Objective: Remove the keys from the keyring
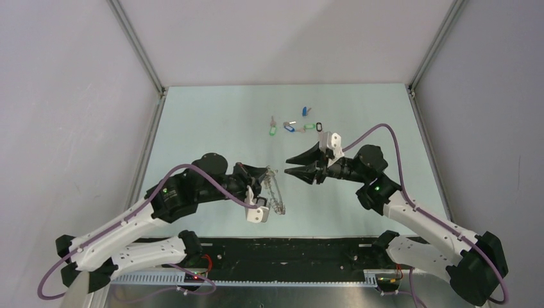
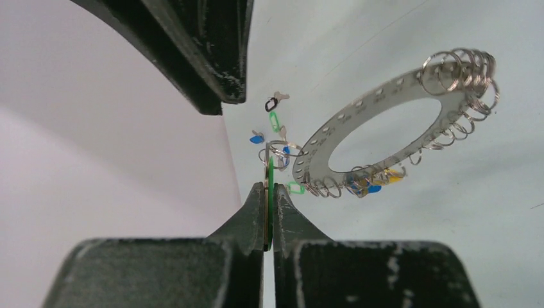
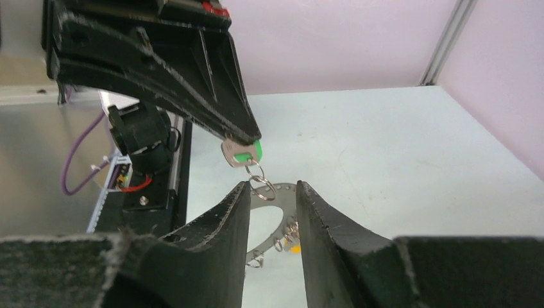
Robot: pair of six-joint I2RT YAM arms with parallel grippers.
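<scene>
pale green table (image 1: 212,128) with loose keys (image 1: 288,127), lilac walls (image 1: 64,96)

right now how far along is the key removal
Done: several tagged keys lie loose on the far table. In hand: the left jaws clamp a green-tagged key linked to the keyring; the right jaws stand open at its split ring. Left: the green-tagged key is still on the keyring.
</scene>
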